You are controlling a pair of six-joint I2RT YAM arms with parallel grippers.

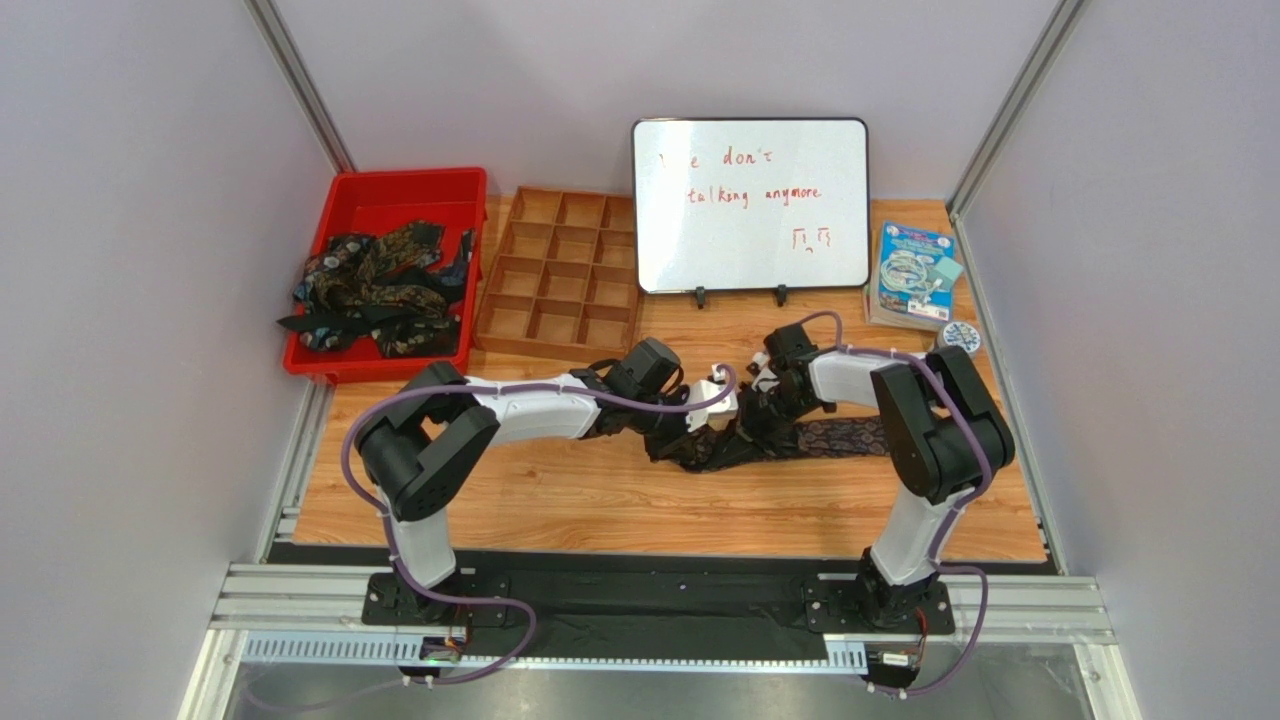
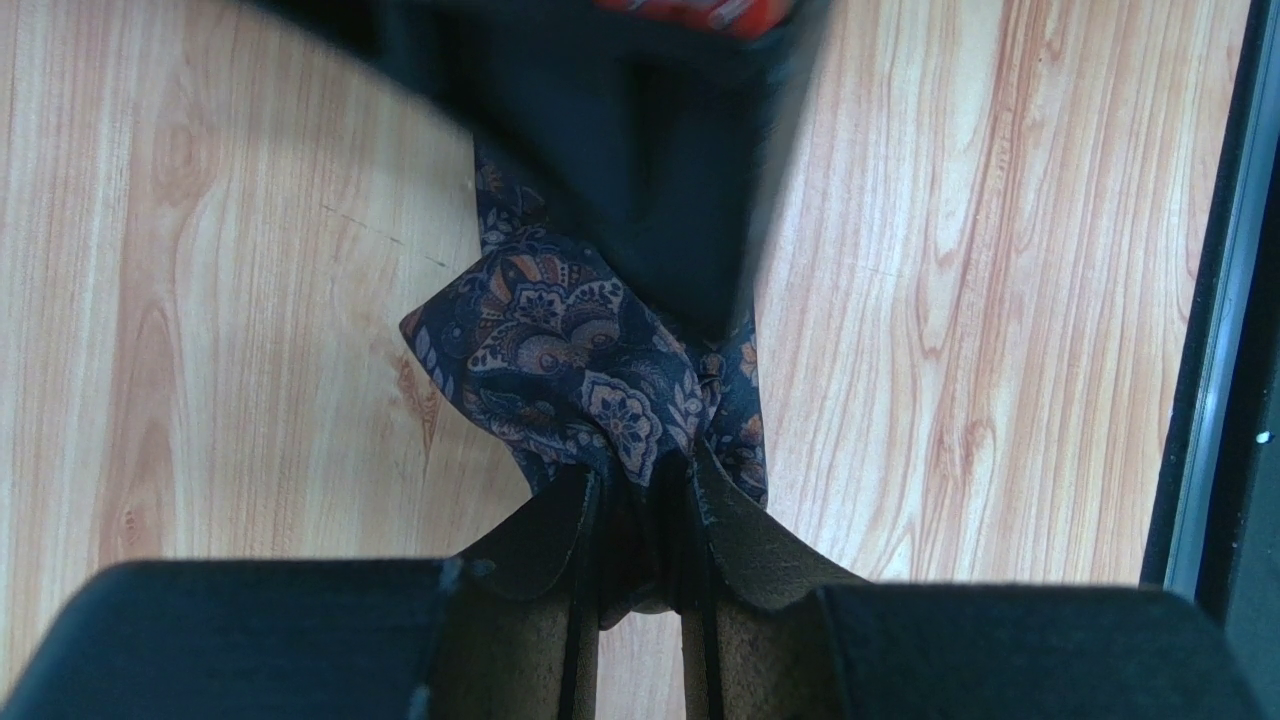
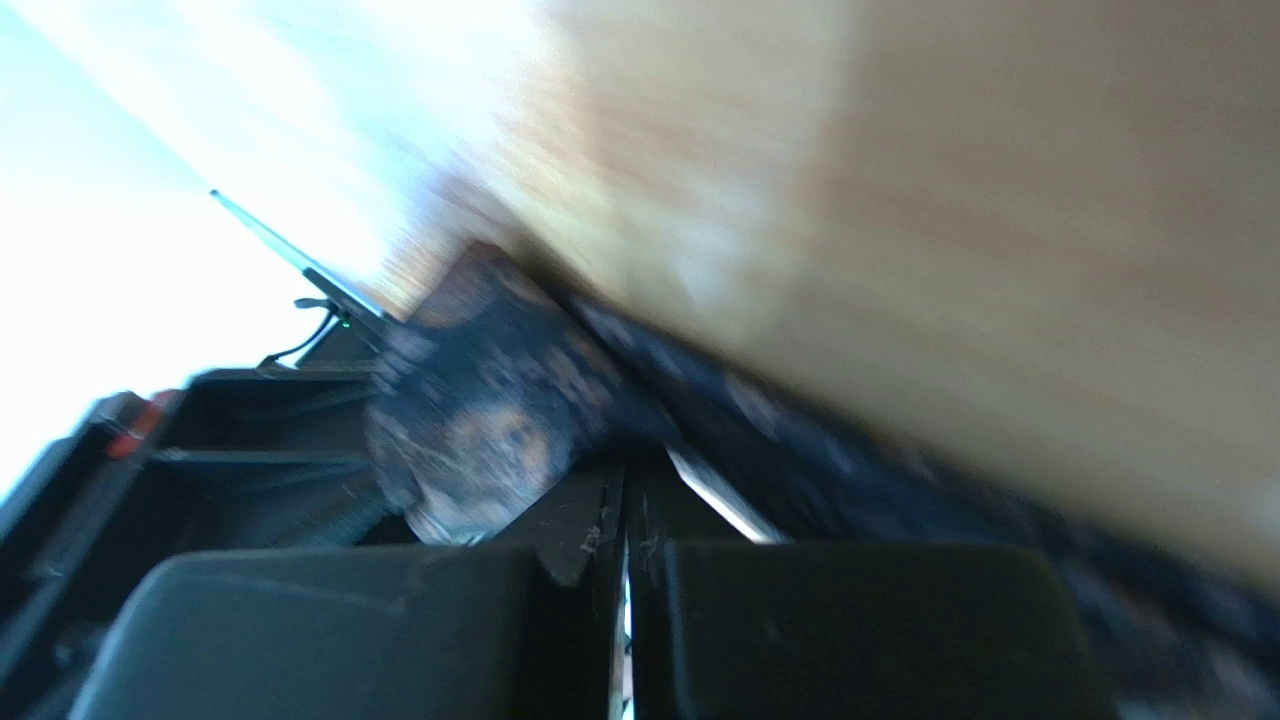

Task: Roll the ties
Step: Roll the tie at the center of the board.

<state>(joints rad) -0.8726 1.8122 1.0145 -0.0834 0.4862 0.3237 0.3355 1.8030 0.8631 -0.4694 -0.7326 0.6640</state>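
One dark paisley tie [image 1: 842, 438] lies on the wooden table, running right from the table's middle. Its left end is bunched where both grippers meet. My left gripper [image 1: 703, 426] is shut on a fold of that tie [image 2: 556, 345]; in the left wrist view the fabric is pinched between the fingertips [image 2: 579, 518]. My right gripper [image 1: 760, 417] is close against it from the right. In the blurred right wrist view its jaws stand almost together at the tie's folded end [image 3: 481, 405], the rest of the tie trailing off to the lower right.
A red bin [image 1: 458, 195] at the back left holds several more ties [image 1: 373, 285]. A wooden compartment tray [image 1: 559, 278] stands beside it. A whiteboard [image 1: 751, 203] stands at the back, with a card box [image 1: 917, 275] and a small round object [image 1: 962, 339] to its right.
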